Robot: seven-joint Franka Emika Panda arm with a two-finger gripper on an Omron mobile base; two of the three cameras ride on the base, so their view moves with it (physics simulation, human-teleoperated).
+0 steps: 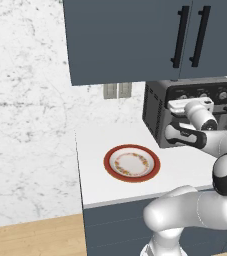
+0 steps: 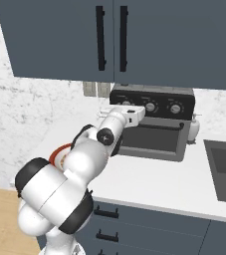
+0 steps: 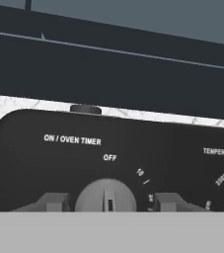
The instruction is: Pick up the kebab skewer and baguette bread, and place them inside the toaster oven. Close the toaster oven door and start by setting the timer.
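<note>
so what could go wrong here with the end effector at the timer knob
1. The end effector brackets the ON / OVEN TIMER knob, whose pointer sits near OFF; if the fingertips close off-centre they may slip instead of turning it.
2. The toaster oven door looks shut, so the timer should not start with it open.

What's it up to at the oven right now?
The gripper is at the toaster oven, its fingertips on either side of the ON / OVEN TIMER knob, whose pointer sits near OFF. The toaster oven door looks shut. The plate on the counter has no food on it.
</note>
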